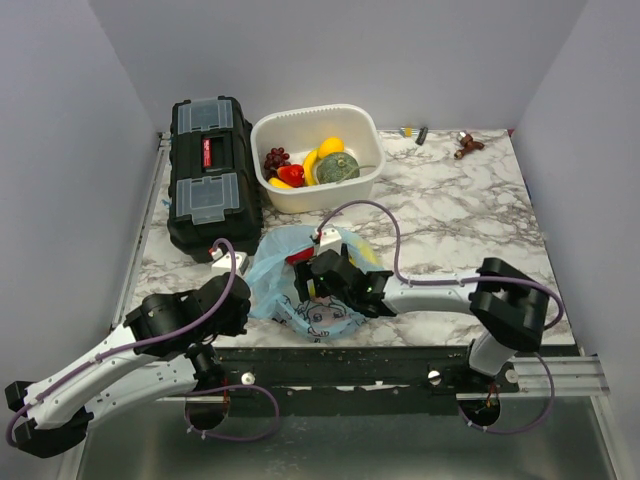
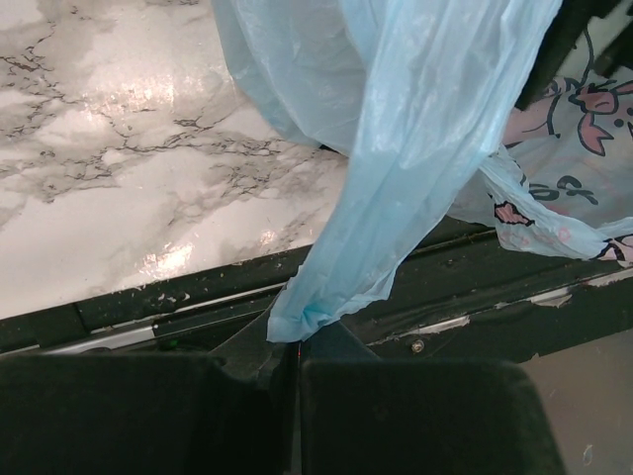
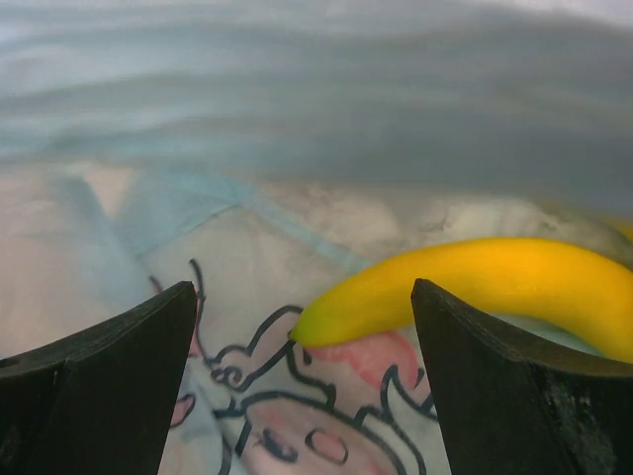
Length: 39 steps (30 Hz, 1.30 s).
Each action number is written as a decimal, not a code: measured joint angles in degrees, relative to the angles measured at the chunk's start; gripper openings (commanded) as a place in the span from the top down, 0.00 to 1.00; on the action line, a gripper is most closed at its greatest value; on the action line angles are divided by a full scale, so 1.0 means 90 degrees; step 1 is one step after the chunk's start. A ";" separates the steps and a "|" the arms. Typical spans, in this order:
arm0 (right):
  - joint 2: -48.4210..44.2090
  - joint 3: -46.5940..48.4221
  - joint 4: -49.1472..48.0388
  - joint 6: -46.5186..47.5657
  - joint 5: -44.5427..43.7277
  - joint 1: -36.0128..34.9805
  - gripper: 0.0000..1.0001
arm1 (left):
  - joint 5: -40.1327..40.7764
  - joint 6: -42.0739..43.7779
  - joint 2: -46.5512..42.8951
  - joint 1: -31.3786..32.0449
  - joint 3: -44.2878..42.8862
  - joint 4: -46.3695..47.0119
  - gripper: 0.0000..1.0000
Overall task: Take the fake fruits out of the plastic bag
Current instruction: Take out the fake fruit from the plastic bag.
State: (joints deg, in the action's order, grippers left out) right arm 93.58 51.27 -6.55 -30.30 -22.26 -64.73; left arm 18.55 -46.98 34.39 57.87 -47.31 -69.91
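Observation:
The light-blue plastic bag (image 1: 290, 268) lies crumpled at the table's near edge, its printed face (image 1: 330, 318) towards me. My left gripper (image 2: 295, 336) is shut on a stretched strip of the bag (image 2: 396, 148) and pulls it taut. My right gripper (image 3: 304, 327) is open inside the bag, and a yellow banana (image 3: 475, 287) lies between and just beyond its fingertips, over the printed face (image 3: 297, 426). From above, the right gripper (image 1: 322, 282) sits in the bag's mouth. Grapes (image 1: 275, 158), a red piece (image 1: 291, 175) and a green melon (image 1: 338, 167) lie in the white tub (image 1: 372, 180).
A black toolbox (image 1: 210, 170) stands at the back left beside the tub. An orange-yellow lemon (image 1: 330, 147) is in the tub too. Small loose items (image 1: 466, 145) lie at the back right. The black table rail (image 2: 475, 287) runs under the bag's hanging edge.

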 measured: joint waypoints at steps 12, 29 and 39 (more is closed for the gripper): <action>0.1389 0.0857 -0.0933 0.0364 -0.0889 0.0000 0.00 | -0.0005 0.0002 0.0029 0.0000 0.0000 0.0000 1.00; 0.2395 0.1705 -0.1224 0.0775 -0.1804 0.0253 0.00 | -0.0005 0.0007 0.0036 0.0000 0.0000 0.0000 1.00; 0.2953 0.2096 -0.1379 0.0901 -0.1809 0.0510 0.05 | -0.0005 0.0029 0.0029 0.0000 0.0000 0.0002 1.00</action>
State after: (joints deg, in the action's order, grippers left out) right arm 120.16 70.13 -18.96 -22.20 -38.54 -60.14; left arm 18.50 -46.72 34.65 57.87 -47.31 -69.89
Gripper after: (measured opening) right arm 0.989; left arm 0.003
